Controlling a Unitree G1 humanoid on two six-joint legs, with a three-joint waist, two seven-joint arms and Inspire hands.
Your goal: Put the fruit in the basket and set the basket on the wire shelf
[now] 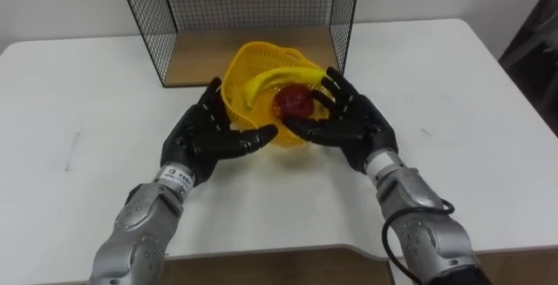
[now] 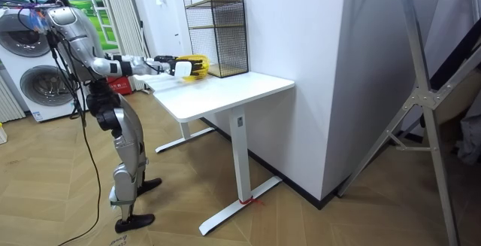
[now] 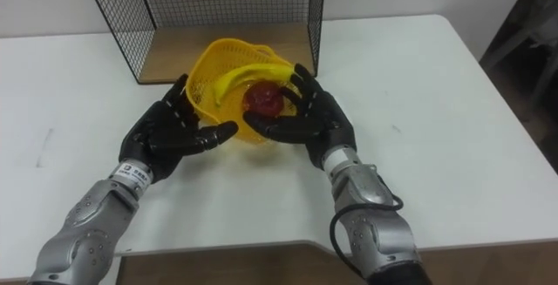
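I squeeze the filled basket (image 1: 237, 65) between my left hand (image 1: 205, 139) and right hand (image 1: 353, 126), fingers straight, to lift it onto the wire shelf (image 1: 144, 15).

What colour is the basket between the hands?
Yellow basket, clearest in the left eye view.

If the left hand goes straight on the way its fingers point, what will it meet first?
Probably the left wall of the yellow basket, close beside the left hand; the wire shelf stands behind.

The left hand (image 1: 207, 137) and right hand (image 1: 356, 128), mid-frame, are glossy black. The forearms are silver-grey, with a black cable looping at lower right.
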